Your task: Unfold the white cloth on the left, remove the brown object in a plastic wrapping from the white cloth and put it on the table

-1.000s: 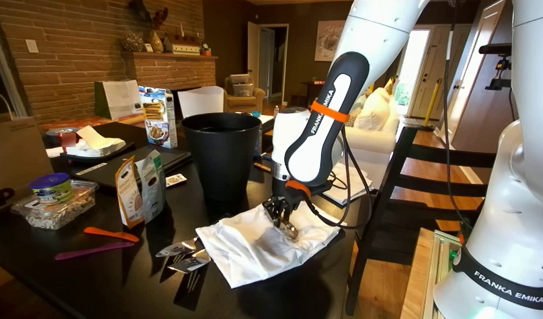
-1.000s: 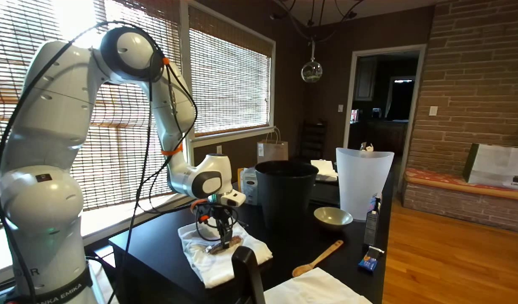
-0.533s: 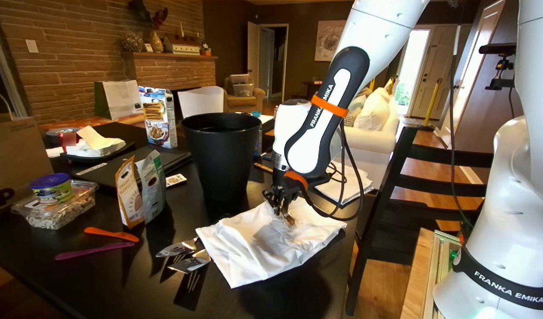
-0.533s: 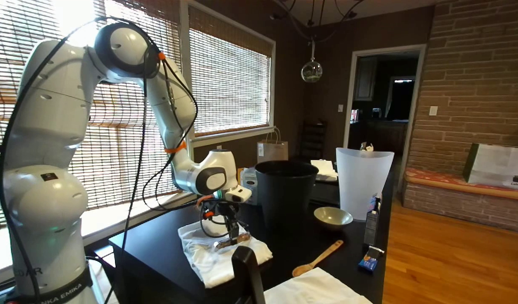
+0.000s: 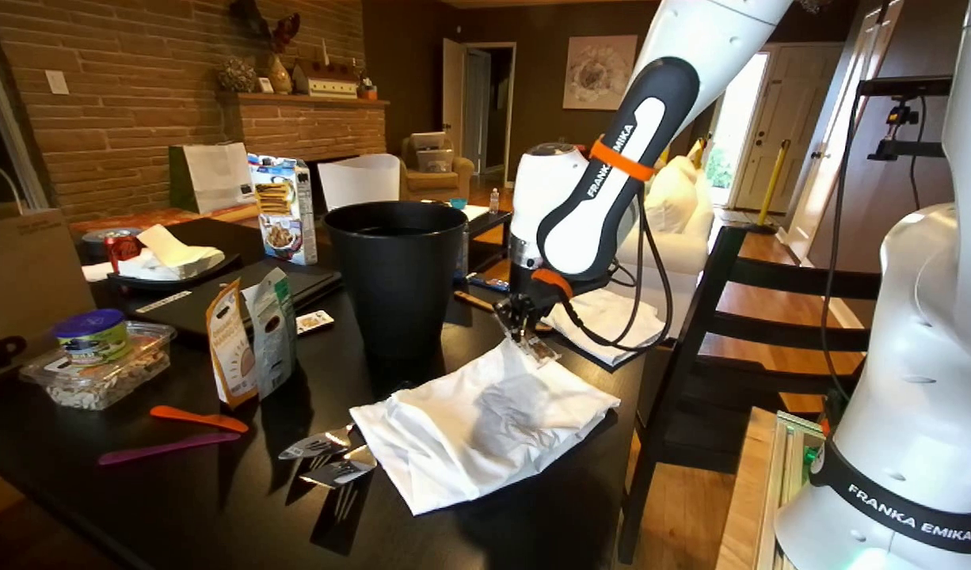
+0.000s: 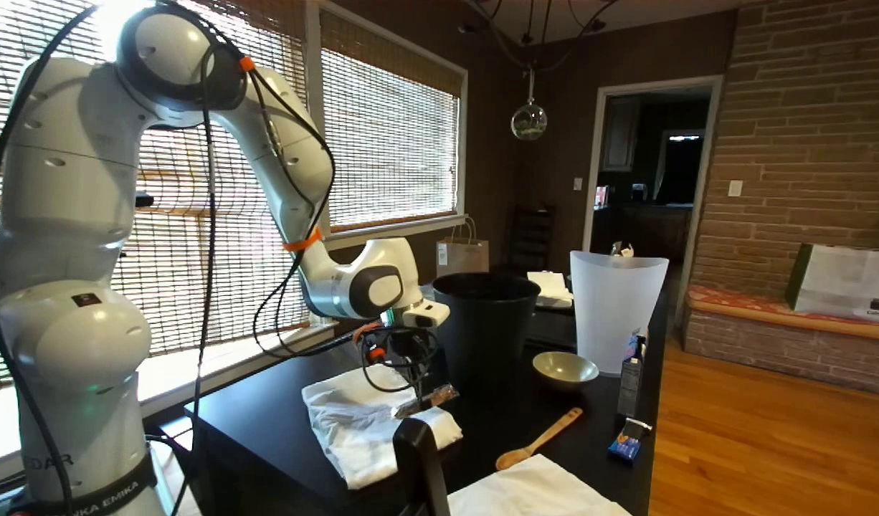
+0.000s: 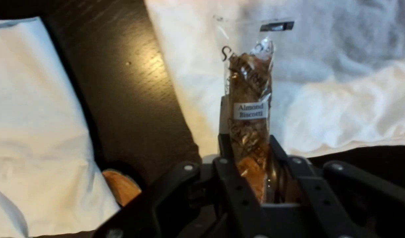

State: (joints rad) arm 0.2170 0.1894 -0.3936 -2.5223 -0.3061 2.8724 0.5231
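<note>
Have the claw [image 7: 250, 142] closed down on the brown object in a plastic wrapping [image 7: 250, 82], pinching from both sides with a gap only as wide as the pack. Can read "Almond Biscotti" on the label [image 7: 250, 110] in the wrist view. Holding it lengthwise through the claw, with the clear end of the wrapping sticking out past the tips. Got it over the white cloth [image 5: 454, 443], close to the edge facing the smaller folded cloth [image 5: 612, 317]. Looks tilted in both exterior views. Can't make out contact between wrapping and cloth, either way.

See the white cloth lying wrinkled on the dark tabletop [image 6: 260, 408], with a strip of tabletop between the two cloths in the wrist view. Seeing the wooden spoon [image 6: 550, 433] just beside the folded cloth in an exterior view, then a shallow bowl [image 6: 565, 365] and a frosted bin [image 6: 615, 315] farther along. Finding the black bin [image 6: 486, 337] near the white cloth in both exterior views. Spotting metal utensils [image 5: 339, 473] just beside the white cloth in an exterior view, plus an orange knife [image 5: 199, 416], a purple knife [image 5: 169, 449] and two standing pouches [image 5: 272, 332] farther off.
</note>
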